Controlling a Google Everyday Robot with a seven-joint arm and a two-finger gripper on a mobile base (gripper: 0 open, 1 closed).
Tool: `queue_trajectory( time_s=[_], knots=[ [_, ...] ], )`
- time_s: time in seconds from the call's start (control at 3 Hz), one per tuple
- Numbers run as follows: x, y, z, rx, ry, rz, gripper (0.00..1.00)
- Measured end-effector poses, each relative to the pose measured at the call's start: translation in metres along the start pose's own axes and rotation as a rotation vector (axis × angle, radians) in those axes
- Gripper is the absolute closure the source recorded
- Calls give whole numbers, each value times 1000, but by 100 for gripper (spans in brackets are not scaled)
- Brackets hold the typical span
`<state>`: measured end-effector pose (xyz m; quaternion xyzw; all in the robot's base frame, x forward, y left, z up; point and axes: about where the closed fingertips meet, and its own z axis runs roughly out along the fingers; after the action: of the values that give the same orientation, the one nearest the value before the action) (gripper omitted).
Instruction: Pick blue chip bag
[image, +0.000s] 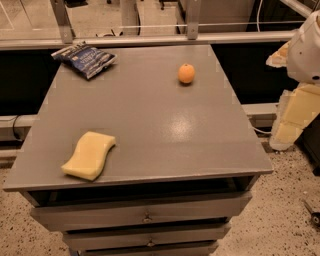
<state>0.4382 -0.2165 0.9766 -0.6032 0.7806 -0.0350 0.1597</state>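
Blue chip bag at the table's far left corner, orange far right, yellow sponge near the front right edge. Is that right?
No. The camera view shows the yellow sponge near the front left edge, not the right. The blue chip bag and orange sit as stated. The gripper hangs off the table's right side, away from all three.

Grey desk (150, 115), flat top, approx square. Yellow sponge (89, 155) lies flat nr front-left corner, wavy outline, long axis angled twd the back-right. Small orange (186, 73) sits far-right of centre, well apart from sponge. Drawers (145, 212) stacked below desk top, top one partly open. Speckled floor (280, 215) at right. Grey rail (150, 40) runs behind desk.
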Motion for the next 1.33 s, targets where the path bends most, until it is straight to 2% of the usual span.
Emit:
queue_trajectory(
  time_s=[0.33,0.67,1.0,1.33],
  knots=[
    [0,0,0,0,0,0,0],
    [-34,-25,24,-27,-109,17,0],
    [-100,-66,54,-28,-248,20,0],
    [-160,-99,61,7,-352,1,0]
  ],
)
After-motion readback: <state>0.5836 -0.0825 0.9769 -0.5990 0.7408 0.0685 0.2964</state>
